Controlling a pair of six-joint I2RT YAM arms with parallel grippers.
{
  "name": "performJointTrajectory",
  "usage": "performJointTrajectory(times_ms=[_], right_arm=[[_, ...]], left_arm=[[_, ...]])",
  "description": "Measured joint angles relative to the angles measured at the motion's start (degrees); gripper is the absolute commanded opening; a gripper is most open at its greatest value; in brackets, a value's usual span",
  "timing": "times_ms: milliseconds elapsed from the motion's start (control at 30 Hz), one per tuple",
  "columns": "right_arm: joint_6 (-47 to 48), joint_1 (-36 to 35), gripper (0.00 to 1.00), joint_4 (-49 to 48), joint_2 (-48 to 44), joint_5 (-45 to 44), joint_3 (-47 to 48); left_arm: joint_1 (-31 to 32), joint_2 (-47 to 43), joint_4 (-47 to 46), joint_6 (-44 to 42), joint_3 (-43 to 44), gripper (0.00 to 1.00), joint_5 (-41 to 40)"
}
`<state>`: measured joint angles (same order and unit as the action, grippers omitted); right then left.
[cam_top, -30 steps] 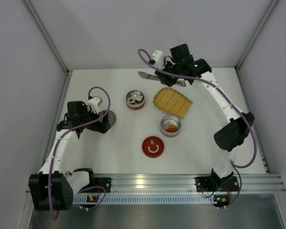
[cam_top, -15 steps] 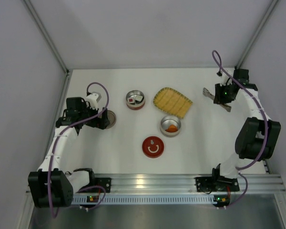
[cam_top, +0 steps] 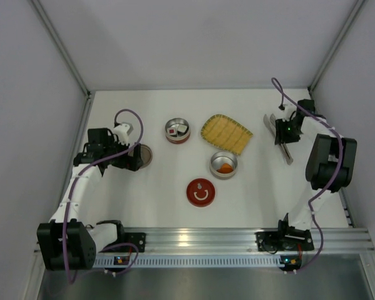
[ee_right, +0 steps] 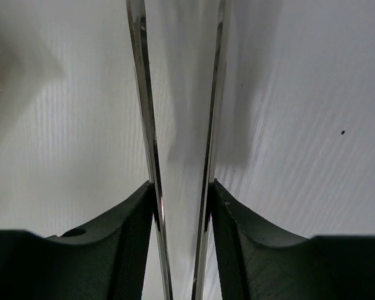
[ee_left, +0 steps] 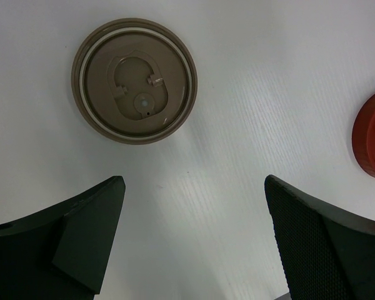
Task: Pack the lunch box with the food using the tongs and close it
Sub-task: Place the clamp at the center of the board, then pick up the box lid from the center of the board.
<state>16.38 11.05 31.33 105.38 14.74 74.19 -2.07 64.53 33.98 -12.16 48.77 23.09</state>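
My right gripper [cam_top: 284, 132] is at the table's far right, shut on the slim metal tongs [cam_top: 288, 154]. In the right wrist view both tong arms [ee_right: 144, 94] run up between my fingers, each pressed against a pad, with the right gripper [ee_right: 181, 184] around them. The lunch box is in parts. One round tin [cam_top: 177, 130] holds white food blocks, and another tin [cam_top: 224, 164] holds an orange chunk [cam_top: 224, 168]. My left gripper [ee_left: 194, 184] is open and empty just short of a brown lid [ee_left: 134, 80].
A yellow woven tray [cam_top: 226, 134] lies behind the tin with the orange chunk. A red lid [cam_top: 200, 191] with a smiley face lies near the front centre, and its edge [ee_left: 372, 134] shows in the left wrist view. The brown lid [cam_top: 144, 155] lies at the left. Grey walls enclose the table.
My right arm swung from the back centre to the far right, carrying the tongs, which now point toward the back edge. The left arm barely moved.
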Motion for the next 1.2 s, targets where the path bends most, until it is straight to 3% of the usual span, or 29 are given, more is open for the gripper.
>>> performJointTrajectory(times_ms=[100,233,567,633,667,900,1033,1100,1200], right_arm=[[0.1,0.0,0.41,0.3,3.5,-0.4,0.9],[0.2,0.0,0.53,0.9,4.9,-0.8,1.0],[1.5,0.0,0.70,3.8,4.5,-0.1,2.0],[1.9,0.0,0.96,5.7,3.3,0.7,2.7],[2.1,0.0,0.98,6.7,2.5,1.1,3.2],[4.7,0.0,0.99,12.2,-7.4,5.2,8.2],[6.3,0.0,0.98,15.0,-14.5,9.5,8.7],[6.9,0.0,0.97,16.5,-17.6,12.0,8.6],[7.2,0.0,0.97,17.1,-23.2,16.1,5.2]], left_arm=[[0.0,0.0,0.5,-0.4,0.0,0.98,0.0],[0.0,0.0,1.1,-1.6,0.1,0.98,0.0],[0.0,-1.2,3.4,-4.1,0.9,0.98,0.0],[0.0,-1.5,4.1,-4.5,1.1,0.99,0.2],[0.0,-1.6,4.5,-4.8,1.3,0.98,0.3],[0.0,-2.3,9.0,-9.7,3.1,0.98,5.6],[1.0,-2.0,12.2,-12.5,5.6,0.91,8.5],[4.2,-1.1,13.0,-12.9,7.2,0.87,8.3],[13.6,1.2,12.7,-12.5,8.9,0.81,5.1]])
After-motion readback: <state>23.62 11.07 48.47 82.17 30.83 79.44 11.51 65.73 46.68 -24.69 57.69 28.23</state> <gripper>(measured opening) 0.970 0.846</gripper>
